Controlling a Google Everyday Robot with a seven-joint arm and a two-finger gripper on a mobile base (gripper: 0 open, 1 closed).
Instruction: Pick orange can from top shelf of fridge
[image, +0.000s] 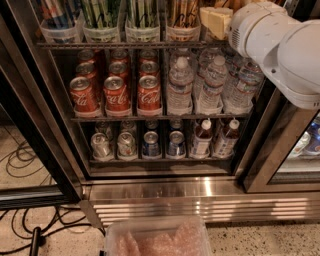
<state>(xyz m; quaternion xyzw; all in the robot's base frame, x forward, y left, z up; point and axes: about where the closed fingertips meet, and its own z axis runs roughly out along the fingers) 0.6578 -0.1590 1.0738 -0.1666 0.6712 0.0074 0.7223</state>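
Observation:
The fridge (45, 125) stands open in front of me, with a ribbed steel base. The top shelf (125, 45) is a dark wire rack that carries a row of clear tubs with tall cans. The orange cans (182, 11), orange-gold with dark streaks, stand in the fourth tub from the left, their tops cut off by the frame edge. My gripper (216, 21) is at top-shelf height just right of that tub, at the end of the white arm (280, 45) that reaches in from the upper right. The arm hides the shelf's right end.
Green-and-white striped cans (122, 12) fill the two tubs just left of the orange ones. Red cola cans (116, 92) and water bottles (210, 85) stand on the middle shelf, with small cans and bottles below. A clear bin (157, 240) sits on the floor in front. Cables (30, 220) lie at the left.

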